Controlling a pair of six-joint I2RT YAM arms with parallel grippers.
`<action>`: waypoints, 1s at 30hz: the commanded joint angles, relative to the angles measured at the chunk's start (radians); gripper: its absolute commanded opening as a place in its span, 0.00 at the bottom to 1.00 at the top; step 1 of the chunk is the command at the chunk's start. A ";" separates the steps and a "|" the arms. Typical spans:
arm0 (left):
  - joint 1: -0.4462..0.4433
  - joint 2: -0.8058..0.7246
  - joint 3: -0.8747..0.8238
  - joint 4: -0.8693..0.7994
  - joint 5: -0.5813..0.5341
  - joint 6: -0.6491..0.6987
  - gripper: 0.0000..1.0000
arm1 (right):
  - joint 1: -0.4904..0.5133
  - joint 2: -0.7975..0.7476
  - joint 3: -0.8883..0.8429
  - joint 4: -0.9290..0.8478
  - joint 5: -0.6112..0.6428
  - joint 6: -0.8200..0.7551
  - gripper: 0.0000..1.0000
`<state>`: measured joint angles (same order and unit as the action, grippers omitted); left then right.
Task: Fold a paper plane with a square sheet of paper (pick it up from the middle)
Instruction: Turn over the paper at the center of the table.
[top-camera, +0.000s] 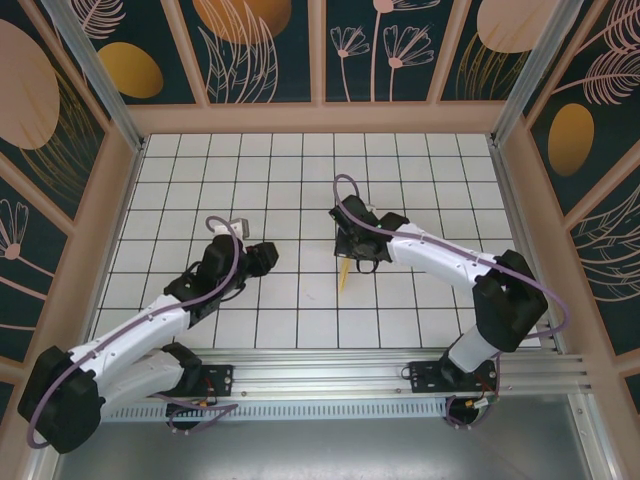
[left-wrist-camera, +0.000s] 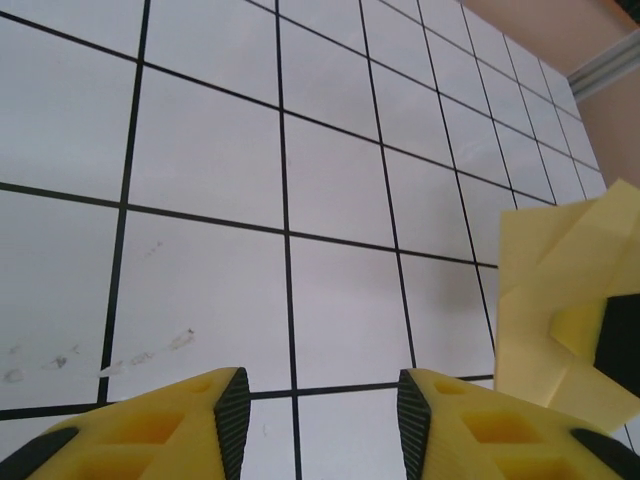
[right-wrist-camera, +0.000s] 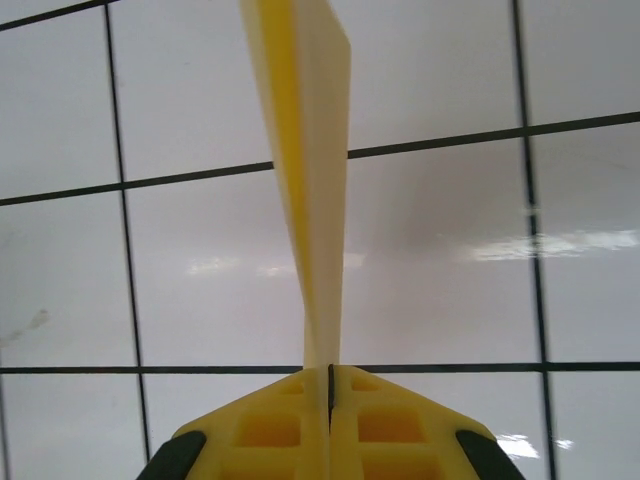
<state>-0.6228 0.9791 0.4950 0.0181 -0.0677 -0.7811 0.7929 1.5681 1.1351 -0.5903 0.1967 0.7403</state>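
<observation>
The paper plane (top-camera: 344, 277) is seen from above as a slim yellow sliver hanging point-down just beneath the right gripper (top-camera: 356, 256), over the middle of the white, black-gridded surface (top-camera: 250, 180). In the right wrist view, the right gripper (right-wrist-camera: 330, 395) is closed tight on the plane (right-wrist-camera: 305, 150). Its moulded yellow fingers (right-wrist-camera: 265, 430) are pressed together with only the thin folded edge between them, and the paper runs away as a narrow, flat blade with a darker yellow crease down one side.

The left gripper (top-camera: 266, 258) is held to the left of the plane, apart from it. From the left wrist, its jaws (left-wrist-camera: 320, 400) are seen parted about halfway, with nothing between them but glossy tiles. The ribbed yellow fingers (left-wrist-camera: 150, 435) are tipped with black pads. The plane (left-wrist-camera: 555, 300) is shown there broadside at the right edge, with angular overlapping flaps and sharp fold lines. Faint grey smudges (left-wrist-camera: 150, 350) are visible on the tile ahead of the left finger.
</observation>
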 joint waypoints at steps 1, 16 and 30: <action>-0.004 -0.033 -0.028 -0.030 -0.063 -0.025 0.47 | 0.030 0.036 0.103 -0.206 0.144 -0.006 0.07; -0.003 -0.249 -0.092 -0.110 -0.223 -0.097 0.53 | 0.215 0.536 0.507 -0.559 0.327 0.088 0.06; -0.004 -0.260 -0.110 -0.119 -0.221 -0.103 0.55 | 0.258 0.743 0.653 -0.454 0.176 0.062 0.12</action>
<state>-0.6228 0.7082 0.3878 -0.0917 -0.2775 -0.8776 1.0462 2.2780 1.7657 -1.0737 0.4271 0.8093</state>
